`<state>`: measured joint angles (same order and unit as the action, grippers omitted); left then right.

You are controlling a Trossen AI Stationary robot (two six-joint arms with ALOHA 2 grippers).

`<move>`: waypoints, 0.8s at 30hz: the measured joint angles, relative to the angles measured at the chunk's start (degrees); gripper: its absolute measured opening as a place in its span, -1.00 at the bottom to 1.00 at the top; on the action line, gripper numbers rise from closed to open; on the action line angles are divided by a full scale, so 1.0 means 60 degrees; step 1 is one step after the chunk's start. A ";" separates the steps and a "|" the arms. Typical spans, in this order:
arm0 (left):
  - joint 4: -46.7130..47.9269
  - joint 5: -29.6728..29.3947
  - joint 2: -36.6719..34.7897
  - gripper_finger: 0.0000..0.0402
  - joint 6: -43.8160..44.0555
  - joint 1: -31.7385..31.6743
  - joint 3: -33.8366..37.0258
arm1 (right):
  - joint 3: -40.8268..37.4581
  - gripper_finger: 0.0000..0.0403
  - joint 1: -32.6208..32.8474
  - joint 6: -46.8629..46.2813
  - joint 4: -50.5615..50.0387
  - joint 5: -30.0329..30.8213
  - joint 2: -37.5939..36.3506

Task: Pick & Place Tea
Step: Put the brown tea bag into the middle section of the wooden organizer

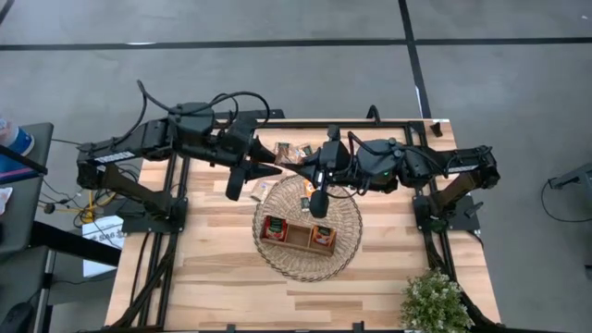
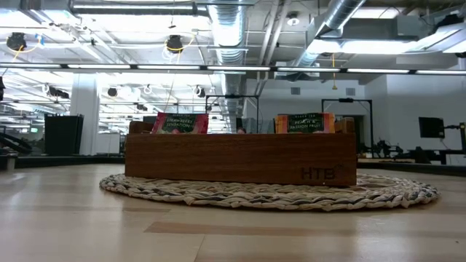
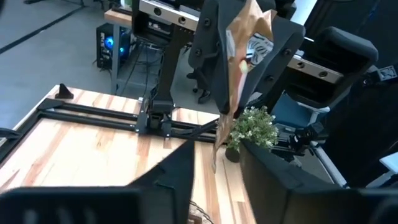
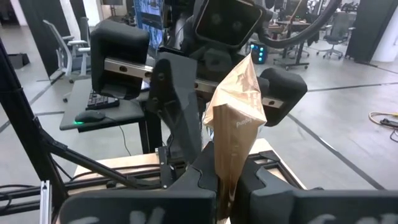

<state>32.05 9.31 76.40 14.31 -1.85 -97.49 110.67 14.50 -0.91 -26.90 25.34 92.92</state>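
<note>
R gripper [image 4: 227, 186] clamped on tan sachet [image 4: 236, 124], held sideways between the grippers; L gripper [image 3: 214, 162] fingers either side, grip unclear.

A brown wooden tray [image 2: 240, 158] with the letters HTB on its front wall sits on a flat round wicker basket [image 2: 269, 193], which lies on the pale wooden table [image 2: 87, 225]. Two tea sachets stand upright inside the tray and rise above its rim: a red one with a dark green label [image 2: 179, 122] toward one end, and an orange one with a dark green label [image 2: 305, 123] toward the other, well apart from each other. Behind the table stretches a large room with ceiling ducts [image 2: 342, 18], hanging lamps [image 2: 173, 44] and dark frames.
</note>
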 joint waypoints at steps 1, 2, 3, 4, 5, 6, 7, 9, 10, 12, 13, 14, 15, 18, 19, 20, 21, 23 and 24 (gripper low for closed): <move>-0.0006 -0.0024 0.0000 -0.54 0.0000 0.0000 0.0000 | 0.0000 -1.00 0.0000 -0.0005 -0.0003 0.0000 0.0001; -0.0008 -0.0028 0.0000 -0.62 -0.0004 0.0000 0.0000 | 0.0000 -1.00 0.0000 -0.0007 -0.0003 0.0000 0.0004; -0.0010 -0.0033 0.0000 -0.71 -0.0022 0.0000 0.0000 | -0.0003 -1.00 0.0000 -0.0008 -0.0003 0.0000 0.0004; -0.0006 -0.0057 0.0000 -0.79 -0.0044 0.0000 0.0000 | -0.0004 -1.00 0.0000 -0.0015 -0.0003 0.0000 0.0004; -0.0009 -0.0068 0.0000 -0.88 -0.0044 0.0000 0.0000 | -0.0004 -1.00 0.0000 -0.0018 -0.0003 0.0000 0.0004; -0.0010 -0.0079 0.0000 -0.94 -0.0044 0.0000 0.0000 | -0.0004 -1.00 0.0000 -0.0018 -0.0003 0.0000 0.0004; -0.0010 -0.0103 0.0000 -0.96 -0.0046 0.0000 0.0000 | -0.0004 -1.00 0.0000 -0.0018 -0.0003 0.0003 0.0004; -0.0010 -0.0102 0.0000 -0.98 -0.0093 0.0004 0.0000 | -0.0004 -1.00 0.0000 -0.0022 -0.0006 0.0004 0.0004; -0.0006 -0.0104 0.0000 -0.99 -0.0098 0.0003 0.0000 | -0.0004 -1.00 0.0000 -0.0023 -0.0008 0.0005 0.0004; 0.0056 -0.0100 0.0000 -1.00 -0.0095 0.0004 0.0000 | -0.0004 -1.00 -0.0001 -0.0127 -0.0082 0.0004 0.0004; 0.0161 -0.0092 0.0000 -1.00 -0.0095 0.0004 0.0000 | -0.0004 -0.98 -0.0004 -0.0170 -0.0174 -0.0004 0.0004; 0.0328 -0.0089 0.0004 -1.00 -0.0102 0.0004 0.0000 | -0.0004 -0.96 -0.0004 -0.0171 -0.0302 -0.0018 0.0011; 0.0535 -0.0089 0.0000 -1.00 -0.0109 0.0003 0.0000 | -0.0015 -0.93 -0.0004 -0.0171 -0.0454 -0.0044 0.0015; 0.1199 -0.0070 -0.0061 -1.00 -0.0118 0.0000 0.0000 | -0.0018 -0.76 0.0080 -0.0172 -0.0521 -0.0066 0.0022; 0.1400 -0.0060 -0.0062 -1.00 -0.0136 0.0000 0.0000 | -0.0018 -0.69 0.0105 -0.0174 -0.0516 -0.0071 0.0018; 0.1612 -0.0057 -0.0062 -1.00 -0.0163 0.0000 0.0000 | -0.0018 -0.61 0.0135 -0.0179 -0.0519 -0.0073 0.0010; 0.1805 -0.0058 -0.0059 -1.00 -0.0174 0.0000 0.0000 | -0.0018 -0.53 0.0158 -0.0177 -0.0548 -0.0075 -0.0020; 0.2183 -0.0057 -0.0058 -1.00 -0.0178 0.0000 0.0000 | -0.0015 -0.37 0.0212 -0.0317 -0.0576 -0.0045 -0.0062; 0.2405 -0.0059 -0.0077 -1.00 -0.0185 0.0000 0.0000 | -0.0010 -0.29 0.0211 -0.0392 -0.0617 -0.0008 -0.0084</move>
<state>46.48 8.96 75.94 13.20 -1.85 -97.49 110.61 15.77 -3.26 -30.60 25.30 92.42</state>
